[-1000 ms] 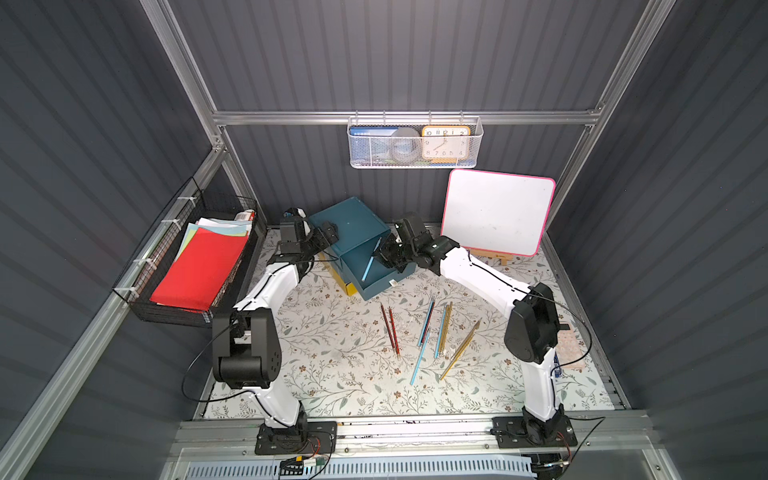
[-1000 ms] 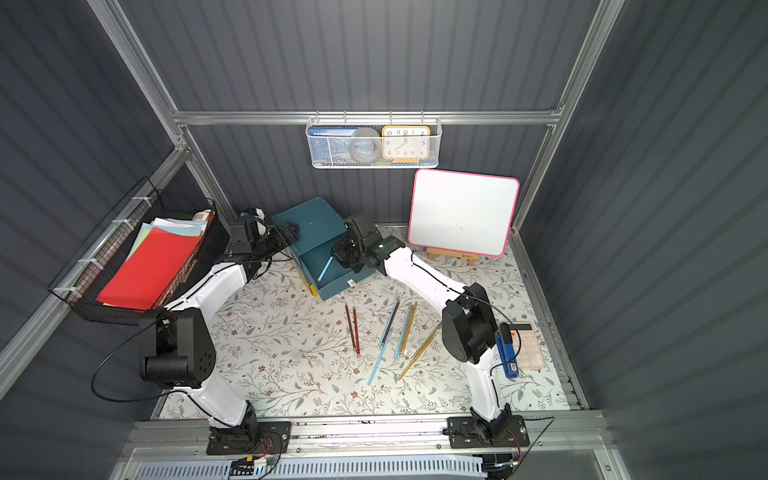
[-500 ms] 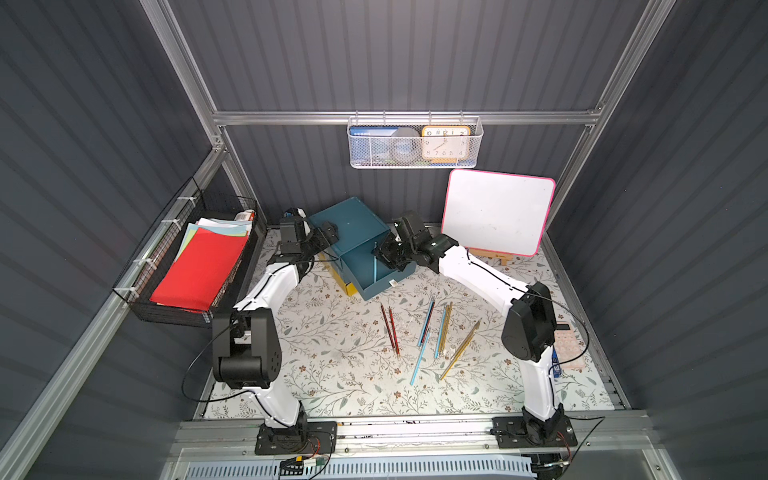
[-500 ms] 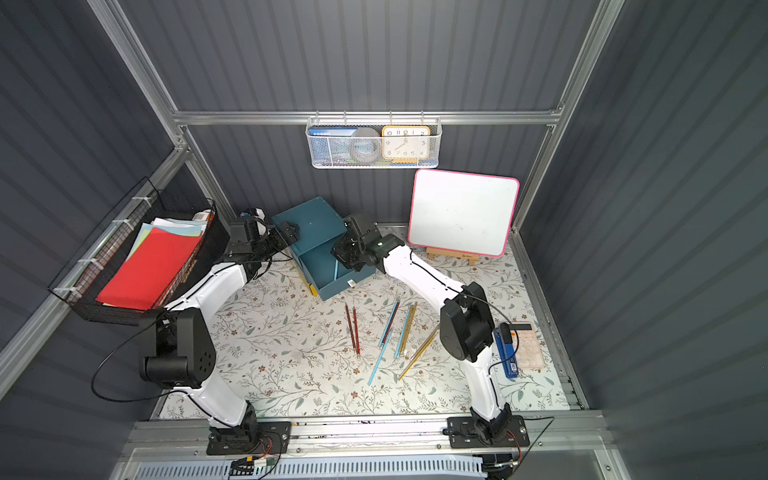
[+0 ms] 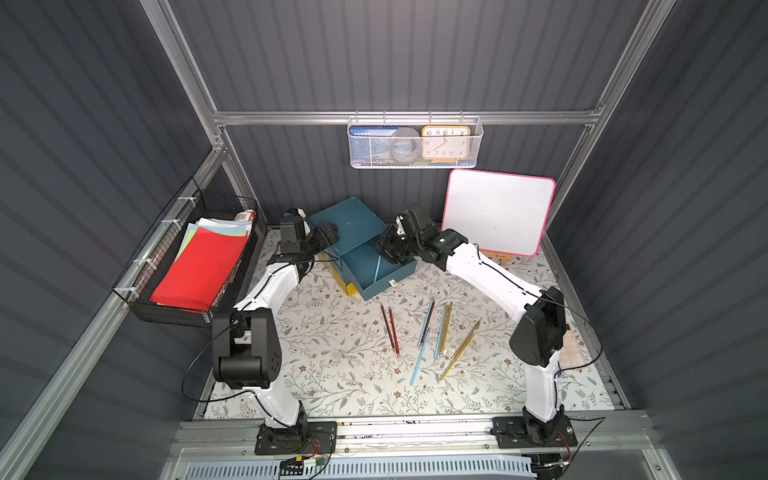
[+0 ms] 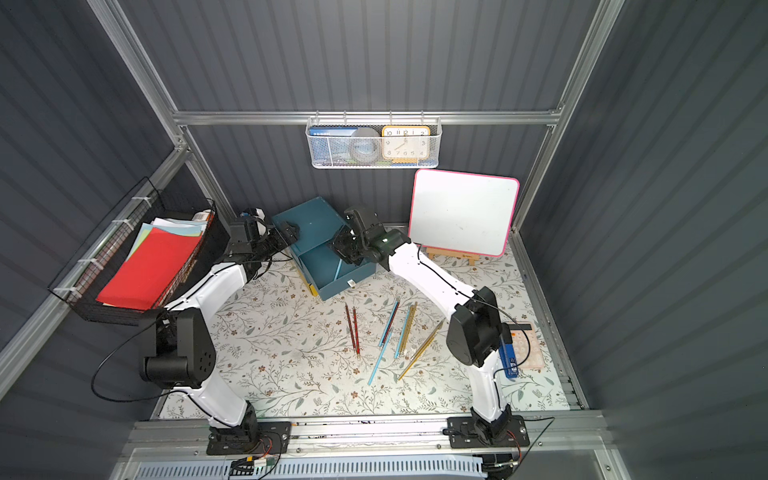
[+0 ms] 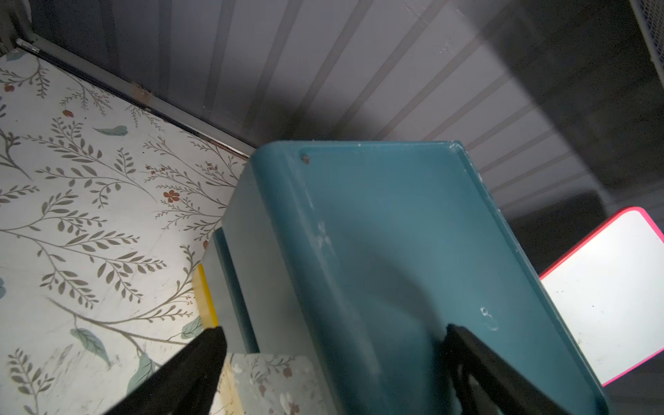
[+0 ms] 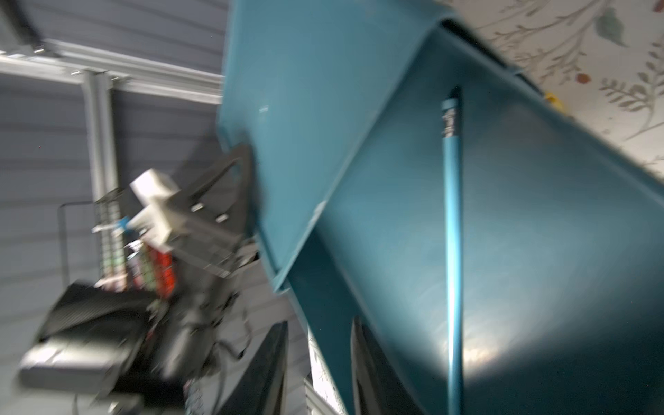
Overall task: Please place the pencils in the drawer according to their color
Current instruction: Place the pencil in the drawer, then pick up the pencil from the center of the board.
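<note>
the light blue pencil (image 5: 377, 268) has left the right fingers (image 8: 266, 370) and now lies slantwise in the open drawer (image 5: 376, 291). those fingers, clamped on it a second ago, stand slightly apart and empty at the drawer's far end. the left fingers (image 7: 194, 363) are spread wide astride a corner of the drawer unit (image 5: 353, 220). the other pencils (image 5: 440, 328) lie loose on the tabletop (image 5: 332, 374), near the drawer's front. a whiteboard (image 5: 498, 212) stands behind the right arm.
</note>
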You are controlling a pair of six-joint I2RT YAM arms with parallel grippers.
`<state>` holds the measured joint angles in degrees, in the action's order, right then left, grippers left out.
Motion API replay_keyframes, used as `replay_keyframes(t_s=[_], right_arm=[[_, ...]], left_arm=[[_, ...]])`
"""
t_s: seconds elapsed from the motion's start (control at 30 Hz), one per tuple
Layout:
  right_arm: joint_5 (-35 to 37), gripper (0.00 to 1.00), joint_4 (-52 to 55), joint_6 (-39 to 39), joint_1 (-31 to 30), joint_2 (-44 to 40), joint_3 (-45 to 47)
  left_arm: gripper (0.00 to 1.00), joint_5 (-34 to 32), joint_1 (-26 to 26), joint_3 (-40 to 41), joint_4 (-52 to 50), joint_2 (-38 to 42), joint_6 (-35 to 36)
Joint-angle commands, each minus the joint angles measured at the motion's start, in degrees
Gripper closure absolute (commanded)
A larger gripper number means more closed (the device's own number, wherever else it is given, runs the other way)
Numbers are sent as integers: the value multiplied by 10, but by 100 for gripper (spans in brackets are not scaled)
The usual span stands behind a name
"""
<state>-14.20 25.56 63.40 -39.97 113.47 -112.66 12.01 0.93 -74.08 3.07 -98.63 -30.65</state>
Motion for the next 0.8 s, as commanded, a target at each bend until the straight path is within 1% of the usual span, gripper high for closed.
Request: replay_keyframes(t_s=[0.0,0.13,0.17,0.3,0.5,0.53,0.67,0.77], right_arm=[[-15,63,14,-25,-8,-57,19],[-6,60,8,-36,-8,-123,90],[14,59,8,-41,-9,-142,112],[47,57,16,-55,-8,-213,193],[96,57,49,-58,-8,-318,337],[106,55,58,-59,-9,-333,365],[122,53,86,-52,-9,-369,451],[126,52,78,-38,-19,-369,503]], left_arm=[[0,5,-6,6,-9,-8,-1],[0,5,-6,5,-9,-8,0],[0,5,-6,4,-10,-8,0],[0,5,-6,3,-10,-7,1],[0,6,-6,3,-10,-5,3],[0,6,-6,3,-10,-5,3],[0,10,-6,8,-5,-5,2],[0,10,-6,9,-3,-5,2]])
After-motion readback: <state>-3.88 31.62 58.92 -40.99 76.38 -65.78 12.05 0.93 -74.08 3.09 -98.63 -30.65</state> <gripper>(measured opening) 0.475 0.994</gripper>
